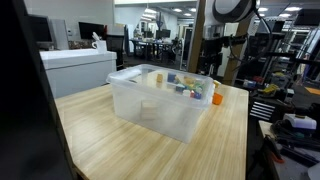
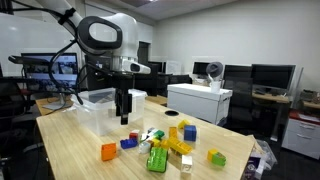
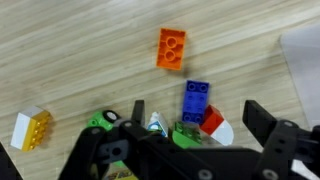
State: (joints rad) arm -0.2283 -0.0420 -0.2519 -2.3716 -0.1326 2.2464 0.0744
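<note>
Far left in the wrist view: a yellow-and-white plastic brick [image 3: 32, 128], flat on the pale wooden bench [image 3: 80, 50], well apart from the rest. Next over, a green plastic piece [image 3: 100, 121], half hidden under the tool's housing. Higher and near the middle, an orange plastic brick [image 3: 172, 49], alone on bare wood. Lower and slightly right, a blue plastic brick [image 3: 197, 98], lying on the bench just ahead of the gap between the jaws. Touching or nearly touching it, a red-and-white plastic piece [image 3: 212, 122]. Jaws spread wide, with nothing between them and nothing held. Same tool [image 2: 124, 116] in an exterior view, hanging well above the bench.

Likely trouble: crowding. Blue brick, red-and-white piece and green piece all packed close. Risk of pinching two at once on a descent here, or of landing a fingertip on a neighbour and skidding the brick away. Also a chance of smooth plastic twisting out of an off-centre squeeze.

Far right: the corner of a clear plastic bin [image 3: 305, 60], close enough to be clipped by a sideways swing. Same bin [image 1: 150, 105] [image 2: 98, 112] in both exterior views, open-topped, no lid. Seemingly bare inside. Colours showing through its wall, probably bricks on the bench behind, though hard to tell.
</note>
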